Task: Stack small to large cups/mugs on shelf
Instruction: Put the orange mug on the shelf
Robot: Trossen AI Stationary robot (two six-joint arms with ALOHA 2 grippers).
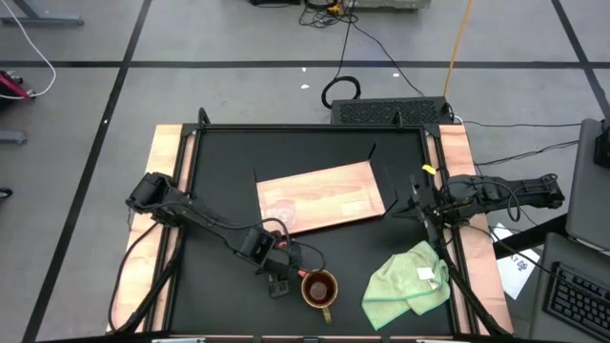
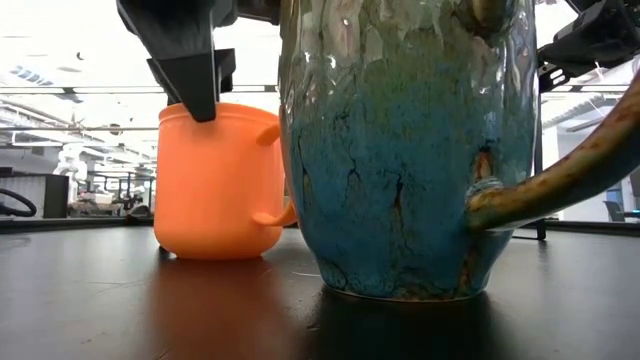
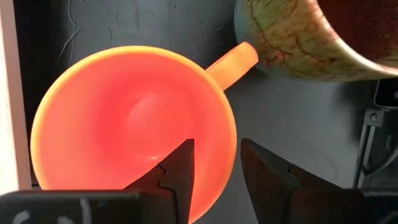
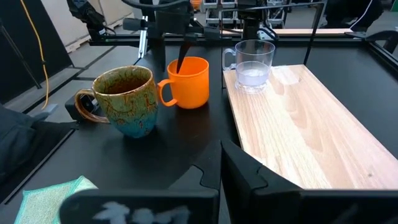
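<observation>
3 cups show: the clear glass cup (image 4: 252,63) stands on the shelf (image 1: 319,196) at its 8 o'clock corner. The left claw (image 3: 214,171) straddles the orange cup's (image 3: 134,118) rim, 1 finger inside, beside the brown mug (image 1: 319,289). The right claw (image 4: 219,163) waits pinched together at the bench's (image 1: 219,152) 3 o'clock edge.

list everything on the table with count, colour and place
board: 1, light wood, mid table
glass cup: 1, clear, on the board's left end
orange cup: 1, orange, on the tabletop beside the board, by the mug
mug: 1, brown-green glazed, front of table, beside the orange cup
cloth: 1, light green, front right
left gripper: 1, dark, fingers straddling the orange cup's rim, one inside, one outside
right gripper: 1, dark, shut, by the board's right end
</observation>
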